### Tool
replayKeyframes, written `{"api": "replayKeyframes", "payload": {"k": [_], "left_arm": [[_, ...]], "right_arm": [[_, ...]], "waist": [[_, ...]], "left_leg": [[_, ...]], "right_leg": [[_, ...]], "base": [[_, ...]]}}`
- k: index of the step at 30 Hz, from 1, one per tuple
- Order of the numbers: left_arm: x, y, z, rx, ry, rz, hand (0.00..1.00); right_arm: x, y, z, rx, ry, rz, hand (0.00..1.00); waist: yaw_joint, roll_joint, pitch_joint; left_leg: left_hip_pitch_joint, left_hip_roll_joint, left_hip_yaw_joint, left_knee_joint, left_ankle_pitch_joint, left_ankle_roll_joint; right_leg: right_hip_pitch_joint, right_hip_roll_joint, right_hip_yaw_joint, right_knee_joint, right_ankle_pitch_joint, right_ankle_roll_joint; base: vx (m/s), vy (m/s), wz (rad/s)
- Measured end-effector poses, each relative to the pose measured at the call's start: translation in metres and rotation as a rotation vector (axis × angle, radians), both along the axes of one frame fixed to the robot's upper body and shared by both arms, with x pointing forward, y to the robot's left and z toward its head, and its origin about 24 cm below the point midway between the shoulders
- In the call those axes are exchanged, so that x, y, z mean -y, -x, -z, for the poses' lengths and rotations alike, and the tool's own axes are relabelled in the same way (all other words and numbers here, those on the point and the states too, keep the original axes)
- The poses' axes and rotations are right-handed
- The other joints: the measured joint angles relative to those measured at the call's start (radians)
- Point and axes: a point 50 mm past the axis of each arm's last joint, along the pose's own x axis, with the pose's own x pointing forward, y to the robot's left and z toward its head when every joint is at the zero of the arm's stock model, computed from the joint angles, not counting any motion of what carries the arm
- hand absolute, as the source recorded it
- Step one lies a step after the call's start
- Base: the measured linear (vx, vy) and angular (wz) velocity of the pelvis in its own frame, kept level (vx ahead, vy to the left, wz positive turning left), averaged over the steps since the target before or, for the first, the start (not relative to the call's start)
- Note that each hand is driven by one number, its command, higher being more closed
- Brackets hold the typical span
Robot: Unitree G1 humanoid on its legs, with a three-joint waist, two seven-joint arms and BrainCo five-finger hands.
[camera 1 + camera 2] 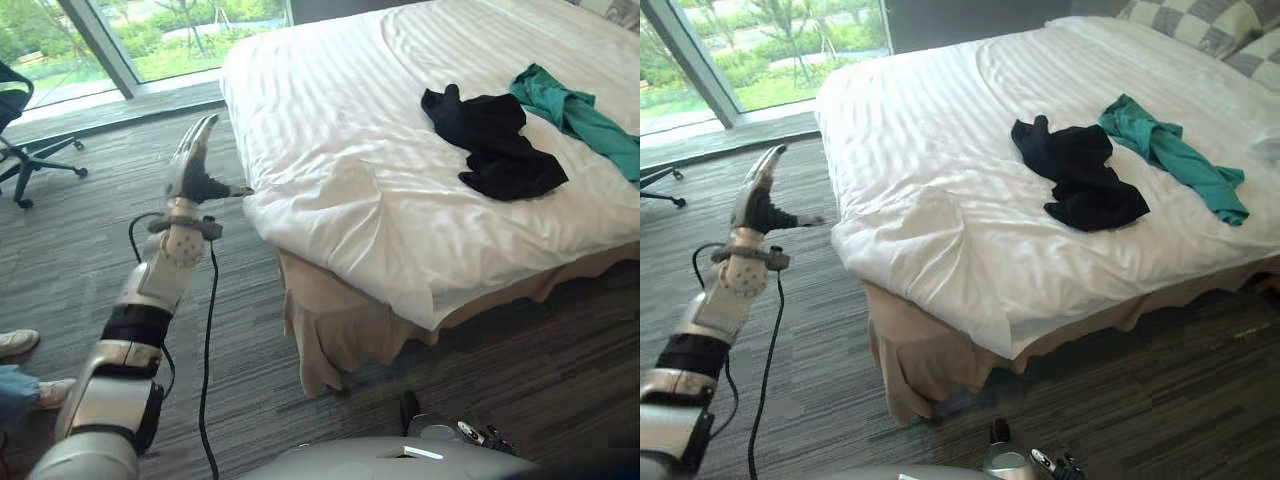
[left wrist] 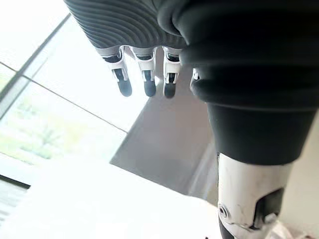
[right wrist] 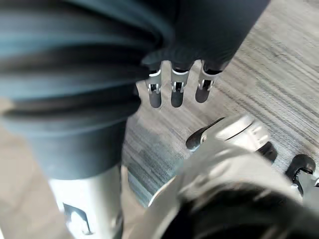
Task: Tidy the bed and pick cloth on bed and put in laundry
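Bed (image 1: 330, 130): white striped sheet, rumpled at the near corner, and a beige skirt (image 1: 330, 330) hanging loose below that corner. Two checked pillows (image 1: 1200, 25) lie at the far end.

Floor (image 1: 100, 230): grey striped carpet, with a window (image 1: 150, 40) along the far side, to my left of the bed.

Office chair (image 1: 20, 120): stands on the carpet by the window, well apart from the bed.

Black cloth (image 1: 495, 145): crumpled on the sheet, towards the right side of the bed, held by neither hand.

Green cloth (image 1: 580, 115): lies just beyond the black one, and one end touches it.

My left hand (image 1: 192, 165): raised over the carpet beside the bed's near corner. The fingers (image 2: 144, 79) are straight and close together, the thumb points at the sheet's edge, and they hold nothing.

My right hand (image 3: 178, 92): hangs low over the carpet. Its fingers are straight, side by side, and empty.

A person's shoe (image 1: 18, 343): on the carpet at the far left.
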Motion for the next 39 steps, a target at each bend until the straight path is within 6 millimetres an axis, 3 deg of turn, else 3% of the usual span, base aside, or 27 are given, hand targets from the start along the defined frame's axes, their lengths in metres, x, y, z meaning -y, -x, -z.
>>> {"api": "replayKeyframes", "payload": {"k": [4,7,9,11,15,19,20,21,23,26,29,33,36,39], "left_arm": [[0.013,-0.012,-0.008,-0.055,-0.078,0.030,0.00],[0.016,-0.025,-0.008,-0.136,-0.116,-0.002,0.00],[0.022,-0.032,-0.014,-0.142,-0.113,-0.021,0.00],[0.026,-0.038,-0.020,-0.146,-0.145,-0.055,0.00],[0.031,-0.045,-0.033,-0.134,-0.178,-0.104,0.00],[0.040,-0.052,-0.051,-0.103,-0.237,-0.142,0.00],[0.037,-0.055,-0.061,-0.098,-0.246,-0.200,0.00],[0.037,-0.056,-0.066,-0.095,-0.240,-0.219,1.00],[0.037,-0.058,-0.090,-0.065,-0.204,-0.273,1.00],[0.039,-0.058,-0.125,-0.056,-0.189,-0.315,1.00],[0.042,-0.057,-0.135,-0.075,-0.215,-0.330,1.00],[0.041,-0.058,-0.127,-0.109,-0.214,-0.327,1.00],[0.041,-0.060,-0.106,-0.147,-0.140,-0.255,1.00],[0.047,-0.057,-0.066,-0.198,0.015,-0.090,1.00]], "right_arm": [[0.001,0.003,-0.001,0.004,-0.007,-0.002,0.00],[0.008,-0.003,-0.004,0.037,-0.001,-0.020,0.00],[0.011,-0.013,-0.008,0.080,-0.001,-0.035,0.00],[0.015,-0.033,-0.014,0.151,0.009,-0.074,0.00],[0.024,-0.062,-0.030,0.272,0.031,-0.114,0.00],[0.017,-0.081,-0.040,0.360,0.012,-0.169,0.00],[0.010,-0.093,-0.047,0.425,-0.005,-0.197,0.00],[0.008,-0.097,-0.050,0.449,-0.008,-0.203,0.00],[0.004,-0.110,-0.062,0.535,-0.014,-0.208,0.00],[-0.001,-0.126,-0.076,0.634,-0.023,-0.229,0.00],[-0.007,-0.141,-0.088,0.705,-0.036,-0.252,0.00],[-0.010,-0.146,-0.095,0.750,-0.045,-0.279,0.00],[-0.012,-0.143,-0.092,0.723,-0.038,-0.301,0.00],[-0.013,-0.135,-0.087,0.682,-0.018,-0.330,0.00]], "waist": [[-0.025,0.022,0.009],[-0.063,0.036,0.025],[-0.068,0.038,0.055],[-0.086,0.044,0.126],[-0.115,0.033,0.223],[-0.122,0.002,0.283],[-0.127,-0.024,0.307],[-0.129,-0.030,0.322],[-0.127,-0.050,0.365],[-0.105,-0.057,0.379],[-0.100,-0.059,0.384],[-0.097,-0.059,0.384],[-0.100,-0.057,0.383],[-0.083,-0.043,0.375]], "left_leg": [[-0.003,0.000,0.047,0.000,-0.002,-0.004],[-0.041,-0.004,0.057,0.022,-0.002,-0.004],[-0.081,-0.006,0.073,0.050,-0.002,-0.003],[-0.110,-0.010,0.082,0.056,0.003,0.005],[-0.157,-0.020,0.127,0.056,0.011,0.018],[-0.227,-0.016,0.159,0.094,-0.006,0.029],[-0.286,-0.010,0.176,0.137,-0.029,0.026],[-0.300,-0.003,0.181,0.155,-0.035,0.027],[-0.361,0.030,0.188,0.244,-0.074,0.028],[-0.454,0.093,0.206,0.379,-0.124,0.035],[-0.462,0.125,0.213,0.440,-0.147,0.035],[-0.452,0.127,0.211,0.461,-0.169,0.038],[-0.424,0.118,0.204,0.458,-0.175,0.041],[-0.371,0.109,0.173,0.440,-0.169,0.042]], "right_leg": [[-0.028,0.009,0.044,0.002,0.007,-0.007],[-0.066,0.005,0.071,0.004,0.016,-0.010],[-0.108,0.000,0.095,0.012,0.026,-0.012],[-0.164,-0.003,0.122,0.052,0.024,-0.014],[-0.262,-0.004,0.169,0.117,0.022,-0.012],[-0.360,-0.009,0.197,0.189,0.008,-0.006],[-0.419,-0.011,0.212,0.207,0.011,-0.003],[-0.427,-0.011,0.213,0.207,0.015,-0.002],[-0.469,-0.006,0.216,0.222,0.023,-0.010],[-0.541,0.015,0.222,0.261,0.023,-0.010],[-0.545,0.026,0.221,0.285,0.016,-0.001],[-0.542,0.022,0.221,0.315,-0.003,0.000],[-0.513,0.010,0.212,0.337,-0.023,0.001],[-0.449,-0.005,0.175,0.354,-0.050,-0.002]], "base": [[-0.03,-0.029,-0.34],[-0.08,-0.025,-0.18],[-0.10,-0.034,-0.27],[-0.15,-0.043,-0.21],[-0.15,-0.055,-0.31],[-0.11,-0.043,-0.18],[-0.06,-0.040,-0.15],[-0.04,-0.034,-0.14],[-0.04,-0.025,-0.08],[-0.02,-0.043,-0.11],[0.01,-0.037,-0.05],[-0.02,-0.022,0.01],[-0.03,0.000,0.12],[0.01,0.002,0.36]]}}
